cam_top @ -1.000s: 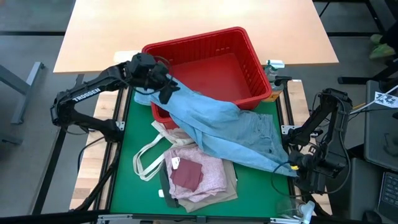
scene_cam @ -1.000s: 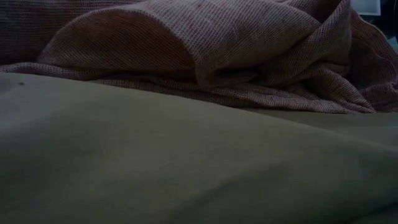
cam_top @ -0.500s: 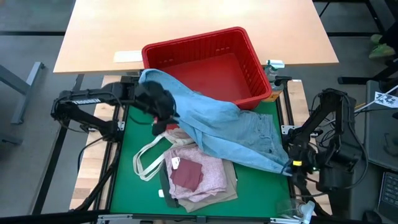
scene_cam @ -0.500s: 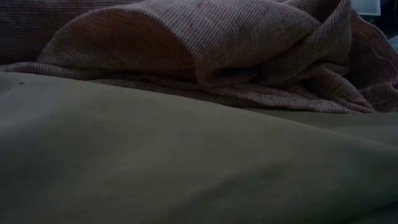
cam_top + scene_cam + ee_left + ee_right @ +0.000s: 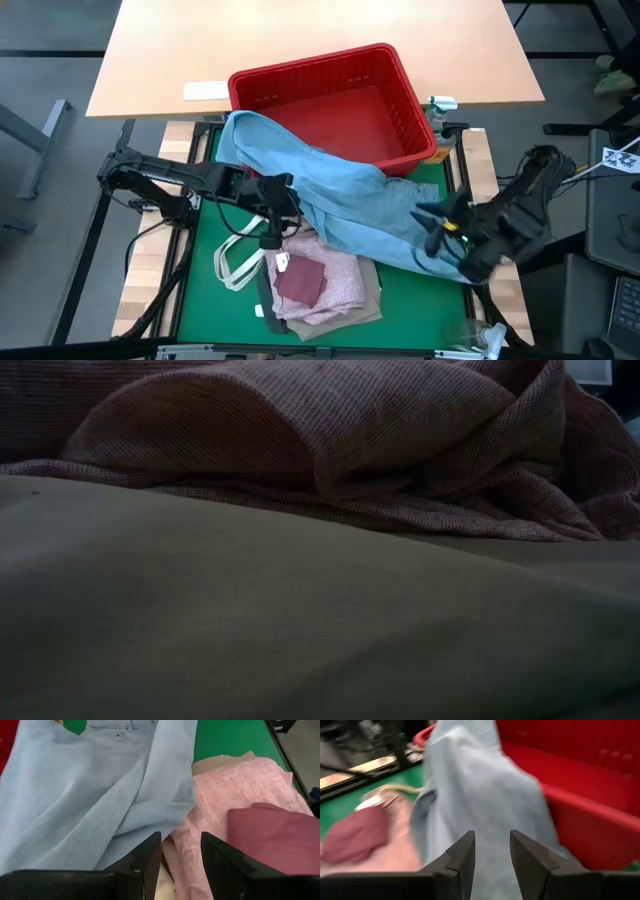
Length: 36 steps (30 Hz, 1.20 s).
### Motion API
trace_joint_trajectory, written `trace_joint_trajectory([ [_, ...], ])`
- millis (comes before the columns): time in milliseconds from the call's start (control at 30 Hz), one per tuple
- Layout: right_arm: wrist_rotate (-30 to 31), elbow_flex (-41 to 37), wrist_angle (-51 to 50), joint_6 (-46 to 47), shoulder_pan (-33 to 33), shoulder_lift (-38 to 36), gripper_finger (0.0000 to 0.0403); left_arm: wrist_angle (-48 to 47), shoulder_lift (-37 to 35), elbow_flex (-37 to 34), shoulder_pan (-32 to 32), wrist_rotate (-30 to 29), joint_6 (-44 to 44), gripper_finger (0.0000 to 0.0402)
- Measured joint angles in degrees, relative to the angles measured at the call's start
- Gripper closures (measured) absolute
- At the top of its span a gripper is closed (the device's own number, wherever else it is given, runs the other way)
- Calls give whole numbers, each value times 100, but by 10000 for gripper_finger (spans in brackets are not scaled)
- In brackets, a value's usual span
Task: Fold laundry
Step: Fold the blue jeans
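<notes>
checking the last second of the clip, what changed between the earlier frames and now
The left gripper left the jeans at the basket's near-left corner and swung toward the pile, fingers open and empty. The right gripper moved in over the jeans' right end, open too. The jeans' upper end slumped slightly. Red basket, pink top and tote bag stayed put.

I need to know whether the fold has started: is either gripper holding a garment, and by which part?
Neither. The left gripper and right gripper both stand open and empty, the left over the pile and the right over the denim jeans.
</notes>
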Motion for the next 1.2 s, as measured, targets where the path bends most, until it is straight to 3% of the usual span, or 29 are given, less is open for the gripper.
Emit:
trace_joint_trajectory([
  [100,-101,0,849,-1262,-760,41,281,104,57,-2,-46,-20,0,269],
  [167,-494,0,1562,-2348,-1227,106,281,150,53,-2,-47,-26,-5,269],
  [367,-2809,0,3963,-5414,-2534,581,281,175,-141,-4,-52,-27,-10,269],
  [467,-3814,0,4813,-6336,-3044,955,281,148,-170,-4,-57,-27,-50,269],
  [600,-4330,0,5412,-6721,-3580,1534,281,123,-184,-4,-125,-22,-52,269],
  [800,-4379,-4,5792,-6809,-4088,2250,281,37,-183,-4,-331,-7,-55,269],
  [1200,-4793,-7,6176,-7177,-4199,2619,281,-24,-183,-4,-525,-12,-54,269],
])
